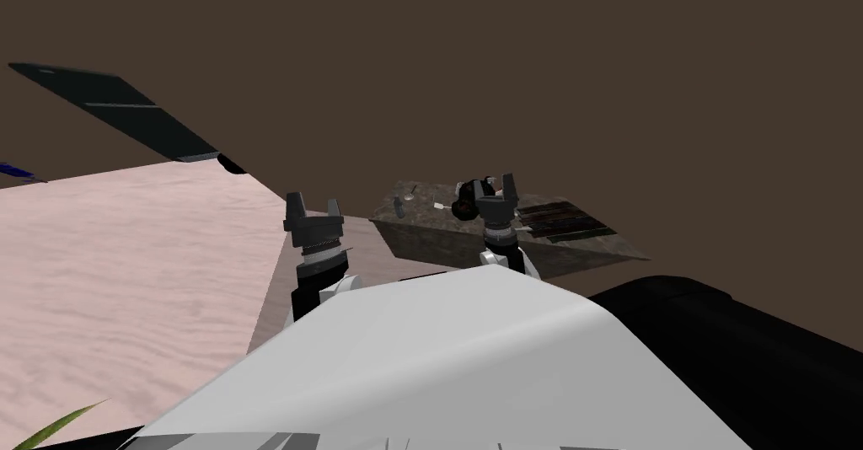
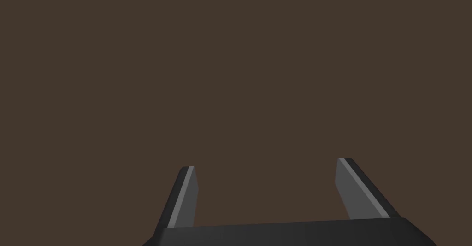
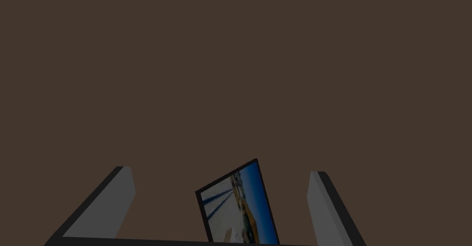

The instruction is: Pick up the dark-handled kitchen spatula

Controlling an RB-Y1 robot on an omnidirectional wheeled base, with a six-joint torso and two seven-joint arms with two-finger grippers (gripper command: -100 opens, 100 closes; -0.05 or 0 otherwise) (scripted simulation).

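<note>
A low dark stone-topped counter [image 1: 590, 247] stands ahead and a little to the right, against the brown wall. On it lie a few small utensils: a grey one [image 1: 399, 208], a pale one [image 1: 440, 207] and a small light piece [image 1: 410, 194]. They are too small to tell which is the dark-handled spatula. My right gripper [image 1: 494, 179] is raised in front of the counter with its fingers open [image 3: 221, 169] and nothing between them. To its left, my left gripper [image 1: 313, 199] is also raised and open [image 2: 266, 163], facing the wall.
A round dark object [image 1: 463, 202] and a dark slatted rack [image 1: 563, 220] sit on the counter beside the right gripper. A black bulky shape [image 1: 742, 352] lies at the lower right. Pale pink floor [image 1: 126, 259] spreads left, under a dark slanted panel [image 1: 126, 112].
</note>
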